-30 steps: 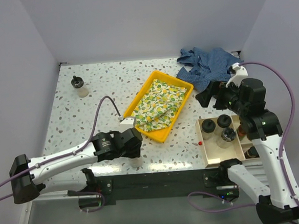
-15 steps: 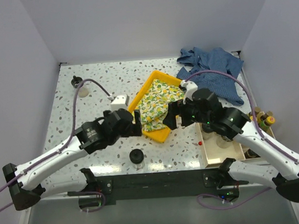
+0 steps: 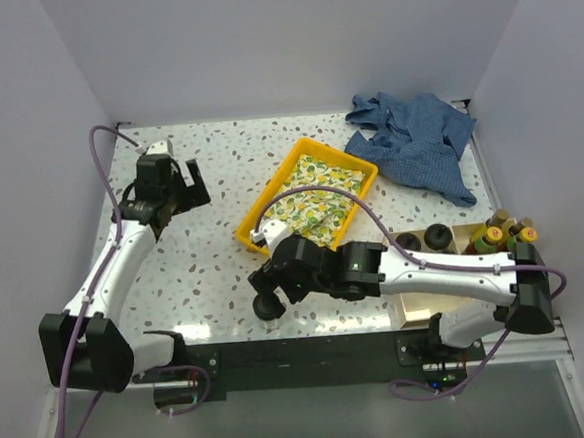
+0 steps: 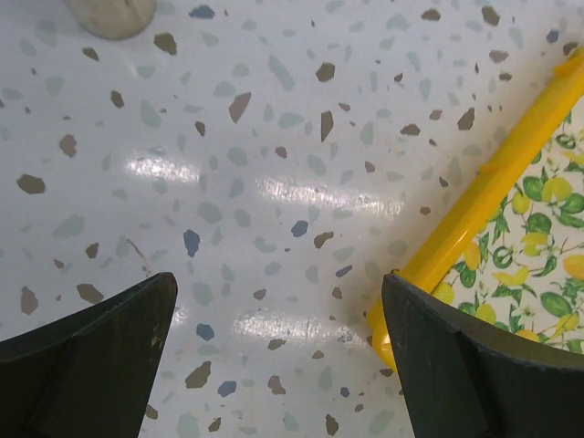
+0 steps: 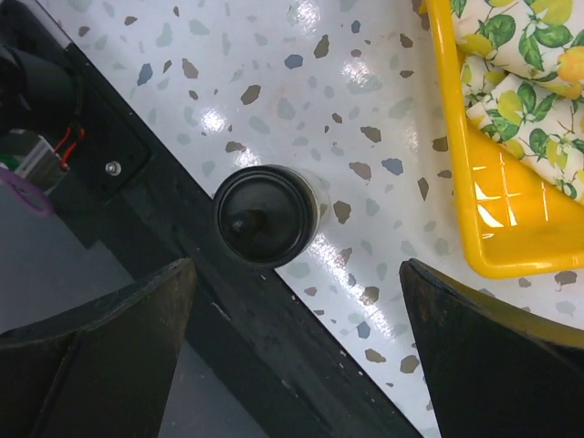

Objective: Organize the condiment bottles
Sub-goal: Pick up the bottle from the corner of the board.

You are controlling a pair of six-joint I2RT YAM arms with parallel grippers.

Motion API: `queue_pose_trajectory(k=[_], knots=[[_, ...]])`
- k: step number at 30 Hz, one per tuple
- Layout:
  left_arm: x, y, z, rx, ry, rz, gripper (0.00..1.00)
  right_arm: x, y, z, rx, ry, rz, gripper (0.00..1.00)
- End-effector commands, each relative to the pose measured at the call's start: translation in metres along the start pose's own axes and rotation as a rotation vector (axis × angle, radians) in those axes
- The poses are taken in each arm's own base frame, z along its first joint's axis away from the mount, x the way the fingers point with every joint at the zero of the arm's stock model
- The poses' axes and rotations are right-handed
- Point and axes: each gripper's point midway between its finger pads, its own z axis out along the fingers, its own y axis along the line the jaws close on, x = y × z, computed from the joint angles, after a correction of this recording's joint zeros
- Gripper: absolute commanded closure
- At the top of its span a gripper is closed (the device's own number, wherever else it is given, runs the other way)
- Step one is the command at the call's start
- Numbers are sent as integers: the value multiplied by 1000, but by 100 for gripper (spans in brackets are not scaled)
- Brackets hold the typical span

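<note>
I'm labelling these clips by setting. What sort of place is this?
Probably a lab test cell, not a kitchen: plain walls box in a speckled table, two robot arms are bolted at its near edge, and the condiment bottles and yellow tray look like staged props.

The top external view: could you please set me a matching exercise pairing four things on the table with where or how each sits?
Things:
1. yellow tray
2. blue cloth
3. black-lidded jar
4. yellow-capped bottles

Places or states:
A. crumpled in the far right corner
B. standing together at the right edge, nearer the front
C. holds a lemon-print cloth
D. alone at the near edge, left of centre

Pairs: 1-C, 2-A, 3-D, 4-B
</note>
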Motion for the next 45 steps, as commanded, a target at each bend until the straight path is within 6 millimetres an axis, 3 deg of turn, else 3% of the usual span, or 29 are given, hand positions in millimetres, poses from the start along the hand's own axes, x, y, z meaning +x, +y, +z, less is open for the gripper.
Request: queue_pose_trajectory(k=[1,9,16,22,23,28,31,35,40,45], knots=[[17,-21,13,169,-15,53,0,-20,14,12,42,-59,-16,2],[17,-18,1,191,-38,53,0,8,29,54,75,24,-82,3],[23,-23,5,219,-5,61,0,16,31,65,117,55,-113,12],[23,-21,5,210,-7,61,0,26,29,70,132,78,-112,29],[23,-21,5,208,-7,61,0,26,27,70,146,77,-106,37],[22,-19,5,198,-11,63,0,27,8,54,230,86,-98,68],[22,-18,5,195,-10,62,0,20,-5,41,285,58,-83,100],[23,-18,5,193,-7,60,0,15,-27,21,392,12,-2,100],[22,-18,5,191,-11,61,0,9,-85,-20,624,-23,125,100],[22,-18,4,192,-12,61,0,9,-138,-57,714,-41,273,100]])
